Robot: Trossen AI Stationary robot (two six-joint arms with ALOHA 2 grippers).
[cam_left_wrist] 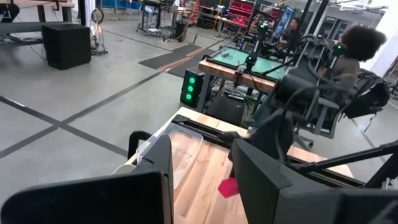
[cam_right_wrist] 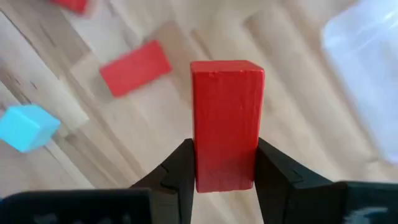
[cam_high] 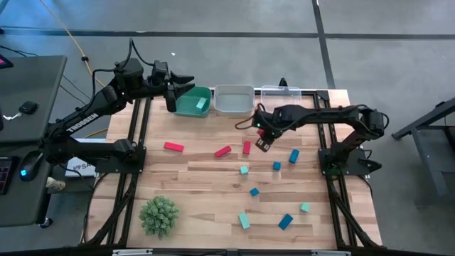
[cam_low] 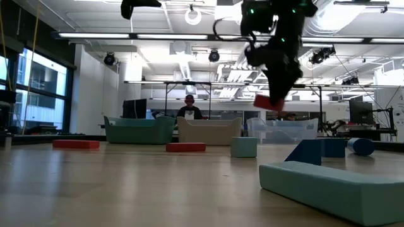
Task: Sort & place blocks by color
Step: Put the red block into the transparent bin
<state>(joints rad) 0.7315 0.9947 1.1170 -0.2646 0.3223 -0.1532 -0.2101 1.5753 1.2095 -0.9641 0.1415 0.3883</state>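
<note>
My right gripper (cam_high: 263, 141) hangs over the table's middle, shut on a red block (cam_right_wrist: 227, 118), which is lifted above the wood in the low view (cam_low: 268, 101). Other red blocks (cam_high: 173, 147) (cam_high: 223, 151) (cam_high: 247, 147) lie flat on the table to its left. Blue blocks (cam_high: 294, 155) and light teal blocks (cam_high: 244, 169) lie scattered toward the near right. My left gripper (cam_high: 173, 98) hovers at the far left beside the teal bin (cam_high: 186, 107), open (cam_left_wrist: 202, 155) with nothing between its fingers. My right gripper pinches the red block's two long sides (cam_right_wrist: 225, 168) between its two fingers (cam_right_wrist: 179, 174), at one end of the block. The fingers come from above, pointing steeply down, and the block sticks out past the fingertips. The block hangs clear of the table.
Three bins stand in a row at the far edge: the teal one with a teal block (cam_high: 202, 104) inside, a grey one (cam_high: 234, 108) and a clear one (cam_high: 279, 92). A green spiky ball (cam_high: 158, 215) sits at the near left. A person shows beyond the table (cam_low: 189, 108).
</note>
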